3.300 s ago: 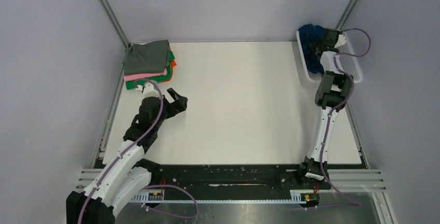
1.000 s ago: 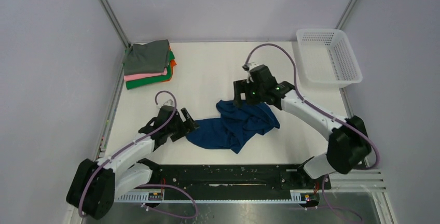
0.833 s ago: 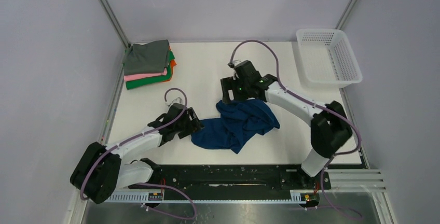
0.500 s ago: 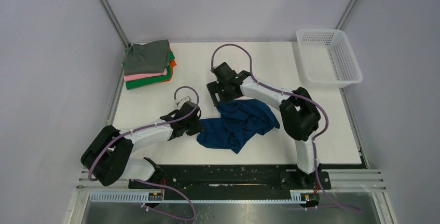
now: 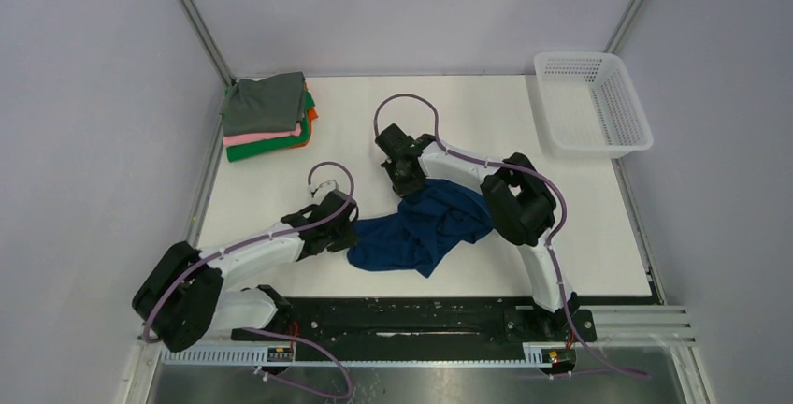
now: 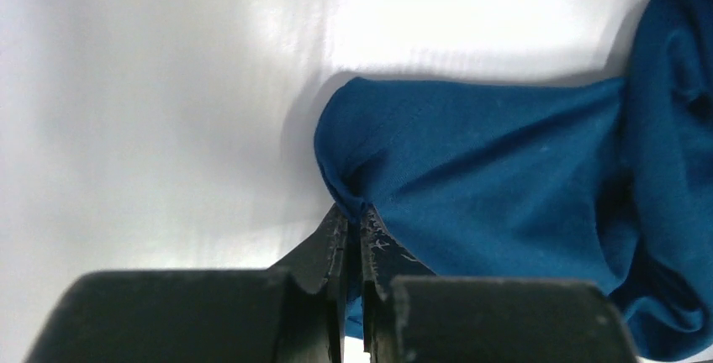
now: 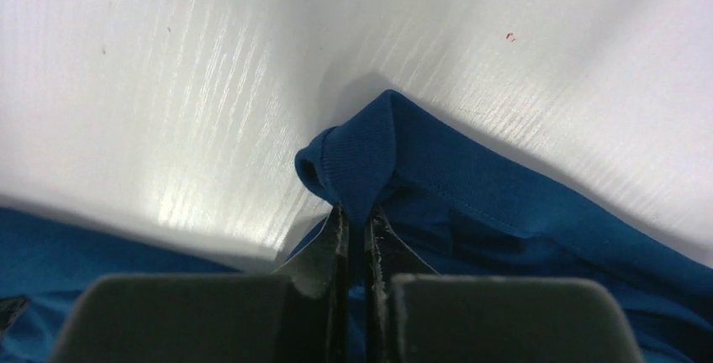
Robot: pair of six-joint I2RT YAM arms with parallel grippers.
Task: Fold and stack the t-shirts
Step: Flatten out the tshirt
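The left tool point(image 6: 353, 222) is pressing its two fingers together on a little bump of cloth at the left edge of the blue t-shirt point(image 6: 504, 170). The right tool point(image 7: 355, 216) is doing the same at the far edge, pinching a thick stitched band. It could be the neck or a sleeve end; I cannot tell which.

A second ago both tools were spread wide and only coming up to the shirt. Now both are shut on it. A little before that the shirt was in the white basket point(image 5: 598, 105), and now it is lying in a crumpled heap near the middle of the tabletop point(image 5: 468, 114). So I think the grabbing part is done, and the shirt is ready to be pulled out flat for folding. It is not flat yet.

The wrist views are showing each pinch up close, with the cloth squeezed right at the fingertips. They are not showing the whole shirt.

The top view is showing the rest. The left tool point(image 5: 344, 233) and the right tool point(image 5: 404, 180) are sitting at two sides of the blue t-shirt point(image 5: 425, 226). The folded t-shirts point(image 5: 268, 114) are waiting in a pile at the far left corner, well apart from it, with grey on top. The basket is at the far right.
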